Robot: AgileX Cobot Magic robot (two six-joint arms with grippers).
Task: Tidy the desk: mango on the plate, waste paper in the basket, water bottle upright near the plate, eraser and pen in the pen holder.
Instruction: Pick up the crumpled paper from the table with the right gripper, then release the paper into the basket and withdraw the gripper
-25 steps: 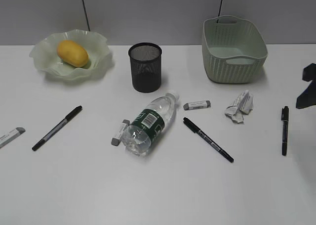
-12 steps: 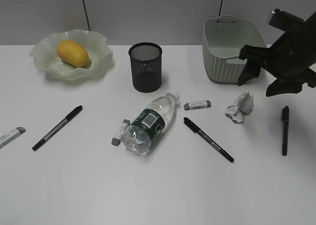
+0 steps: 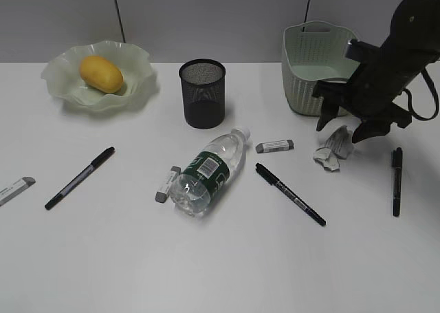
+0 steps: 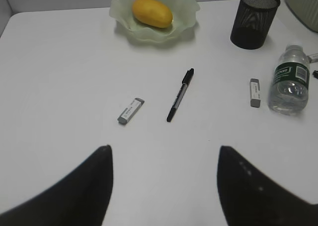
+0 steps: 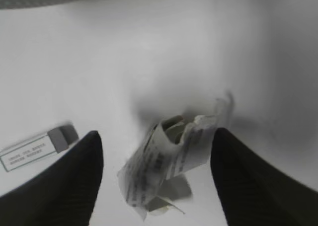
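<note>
The right hand [image 3: 342, 126] hangs open over the waste paper [image 3: 334, 148], a finger on each side. The wad looks light, soft and springy, so pinching across its crumpled middle should hold.

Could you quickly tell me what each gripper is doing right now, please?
Left gripper: open, holding nothing.
Right gripper: open, straddling the waste paper, not yet closed.

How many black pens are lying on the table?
3. One slim black pen lies at the left, below the pale green wavy dish; one sits right of the fallen clear plastic bottle; one lies far right. None seem hidden.
</note>
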